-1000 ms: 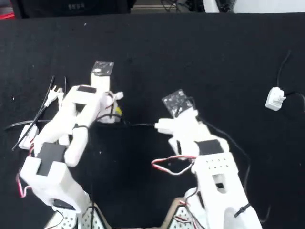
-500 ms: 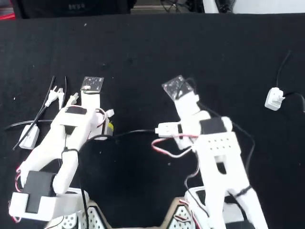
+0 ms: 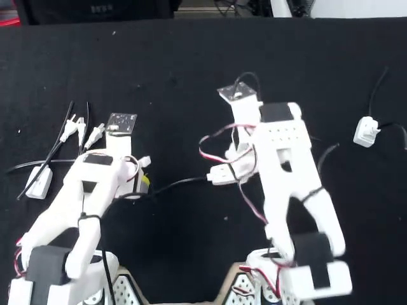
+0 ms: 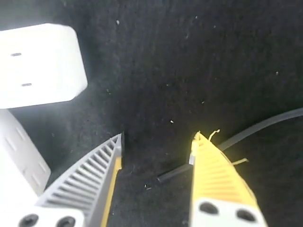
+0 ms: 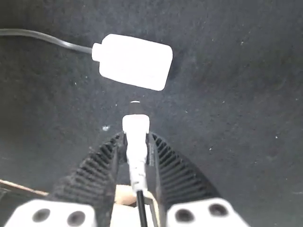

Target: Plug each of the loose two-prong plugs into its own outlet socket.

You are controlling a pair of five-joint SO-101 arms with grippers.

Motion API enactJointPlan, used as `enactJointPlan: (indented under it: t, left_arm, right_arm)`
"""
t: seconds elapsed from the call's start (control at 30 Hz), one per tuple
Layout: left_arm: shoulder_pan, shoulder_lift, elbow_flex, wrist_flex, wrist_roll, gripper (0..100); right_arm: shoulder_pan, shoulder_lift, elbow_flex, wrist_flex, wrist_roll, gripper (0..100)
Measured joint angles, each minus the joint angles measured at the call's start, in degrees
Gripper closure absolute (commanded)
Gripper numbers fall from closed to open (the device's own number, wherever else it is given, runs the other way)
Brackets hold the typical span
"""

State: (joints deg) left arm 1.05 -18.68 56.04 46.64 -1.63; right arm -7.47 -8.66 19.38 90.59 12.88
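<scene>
White two-prong plastic plug (image 5: 136,124): right hand (image 5: 136,138) is pinching it, prongs pointing at white corded socket block (image 5: 135,61), apparently for lining up.
Left hand (image 4: 158,138): resting spread on black cloth worktop (image 4: 199,56), beside white slotted socket (image 4: 40,64).

The right pincer (image 5: 136,138), gripping a plug (image 5: 136,124), has risen higher above the desk (image 3: 191,57); the left arm (image 3: 89,184) has pulled back.

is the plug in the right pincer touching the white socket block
Apart. The right wrist view shows dark cloth between the plug and the socket block.
</scene>
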Motion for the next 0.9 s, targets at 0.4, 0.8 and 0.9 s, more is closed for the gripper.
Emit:
enactJointPlan:
  t: [0.4,0.8,0.9]
  left_arm:
    - [0.0,-3.4,1.9,1.5,0.2,77]
    - [-0.7,-3.8,2.2,0.5,0.1,77]
    - [-0.7,-3.8,2.2,0.5,0.1,77]
  right_arm:
    - [0.0,14.2,-12.7,3.4,-2.0,98.8]
    - [2.4,26.1,-23.2,8.5,-2.0,98.8]
    - [2.4,27.1,-23.4,8.5,-2.9,98.8]
